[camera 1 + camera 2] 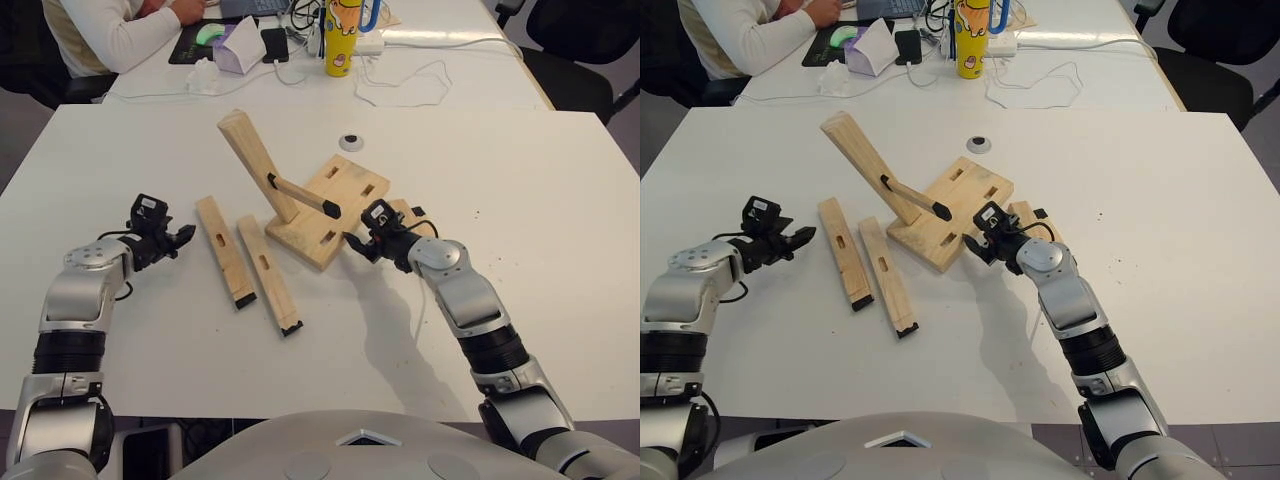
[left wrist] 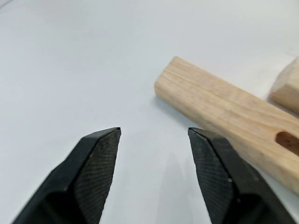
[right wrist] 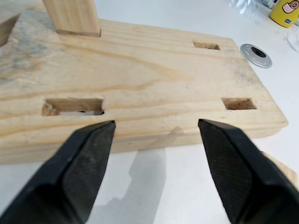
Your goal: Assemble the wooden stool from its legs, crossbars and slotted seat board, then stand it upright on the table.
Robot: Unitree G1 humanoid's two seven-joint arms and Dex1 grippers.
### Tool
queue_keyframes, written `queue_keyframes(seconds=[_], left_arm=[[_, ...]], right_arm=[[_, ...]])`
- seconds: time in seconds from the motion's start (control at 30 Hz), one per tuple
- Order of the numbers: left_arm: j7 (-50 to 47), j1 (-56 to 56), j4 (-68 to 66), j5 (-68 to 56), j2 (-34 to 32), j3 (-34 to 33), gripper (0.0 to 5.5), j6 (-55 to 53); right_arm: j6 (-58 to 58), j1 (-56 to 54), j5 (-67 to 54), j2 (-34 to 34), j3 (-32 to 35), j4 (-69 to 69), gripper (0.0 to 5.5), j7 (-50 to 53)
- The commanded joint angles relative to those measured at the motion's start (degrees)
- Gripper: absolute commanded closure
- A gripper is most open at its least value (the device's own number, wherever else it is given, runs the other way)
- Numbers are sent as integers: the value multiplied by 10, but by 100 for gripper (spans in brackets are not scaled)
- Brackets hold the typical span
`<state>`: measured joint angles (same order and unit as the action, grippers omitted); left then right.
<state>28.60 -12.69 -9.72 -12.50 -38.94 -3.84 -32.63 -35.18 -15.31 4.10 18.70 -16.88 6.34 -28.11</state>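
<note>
Seat board (image 1: 325, 210) lies slot-side up mid worktop (image 1: 520, 250), so the slots face up for legs to drop in. One leg (image 1: 255, 160) is already in a slot and leans away from the robot. A crossbar (image 1: 300, 195) is plugged into its side hole and juts out over the board.

Two loose legs (image 1: 224, 250) lie flat side by side just left of the board, not yet fitted. Another wooden piece (image 1: 408, 212) lies by the board's right edge, partly hidden behind the right arm.

Right pincer (image 3: 156, 128) is released, jaws spread at the board's near edge and level with an empty slot. It grasps nothing, and looks placed to steady or grip the board.

Left pincer (image 2: 154, 133) is also released and empty, low over the worktop and pointing at the end of the nearer loose leg (image 2: 224, 116), close but apart; probably lined up to pick it.

Small round disc (image 1: 350, 141) sits beyond the board, untouched.

Judgement: early in the job, one leg of four in, stool not standing yet
</note>
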Motion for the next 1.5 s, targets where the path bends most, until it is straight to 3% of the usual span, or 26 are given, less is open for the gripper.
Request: queue_keyframes(seconds=[0.03, 0.27, 0.6, 0.83, 1.27, 1.5], left_arm=[[0, -20, -22, 15, -3, -8, 282, 11], [-15, -23, 53, -33, 49, -44, 282, -42], [-122, 7, 94, -24, 141, -51, 143, -76], [-138, 8, 114, -29, 177, -35, 143, -103], [-150, 24, 98, 45, 165, 7, 143, -77], [-139, 15, 91, 47, 161, 2, 245, -79]], right_arm=[[3, -3, 4, 0, -5, -3, 220, 2], [6, 1, 7, 3, -6, -2, 220, 4], [10, 6, 10, 7, -10, 2, 220, 6], [12, 7, 13, 6, -15, 1, 220, 9], [13, 14, 15, 6, -14, 6, 220, 14], [14, 11, 16, 5, -13, 3, 220, 15]])
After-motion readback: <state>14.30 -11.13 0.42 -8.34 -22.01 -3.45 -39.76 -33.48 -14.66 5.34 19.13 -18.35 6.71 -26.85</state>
